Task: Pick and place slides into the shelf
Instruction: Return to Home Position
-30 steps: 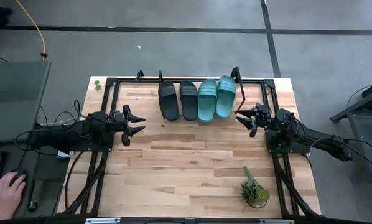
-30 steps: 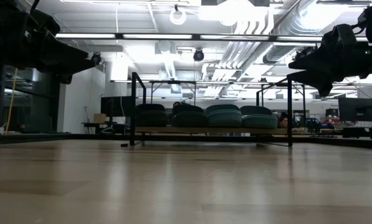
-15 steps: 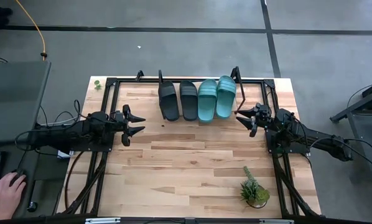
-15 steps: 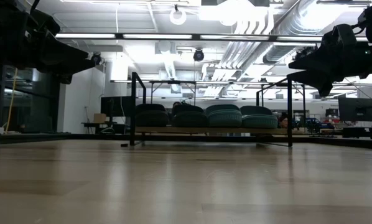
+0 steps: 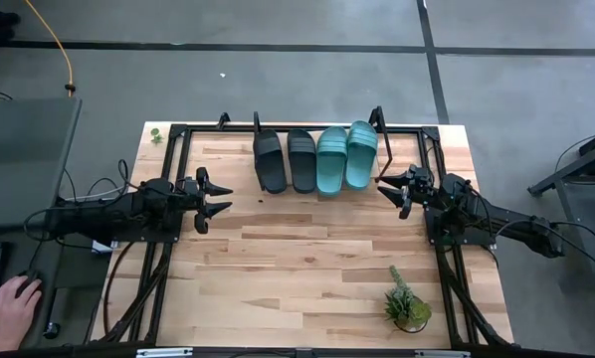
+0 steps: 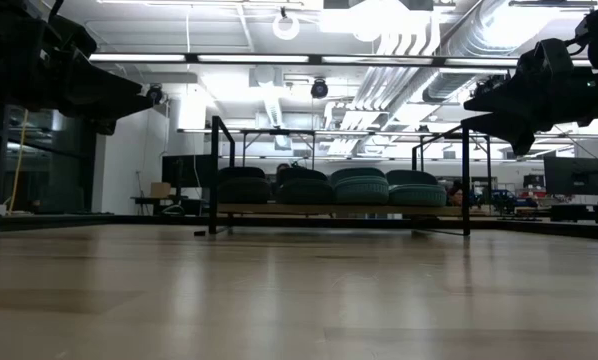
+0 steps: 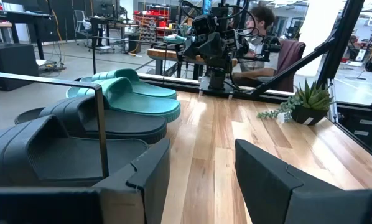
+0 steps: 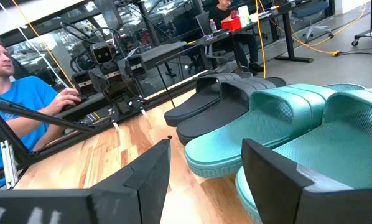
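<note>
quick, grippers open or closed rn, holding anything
Left gripper: open, empty, above the wooden tabletop, left side.
Right gripper: open, empty, beside the nearest teal-green slide sandal.

Two black slides (image 5: 269,161), two teal slides (image 5: 331,159), one shelf (image 6: 339,210), one potted plant (image 5: 407,306), two arms (image 5: 108,211).

No legible text, label, brand, number or sign appears in any view, whether on the slides (image 5: 317,159), the shelf (image 5: 238,151), the arms or the room behind.
</note>
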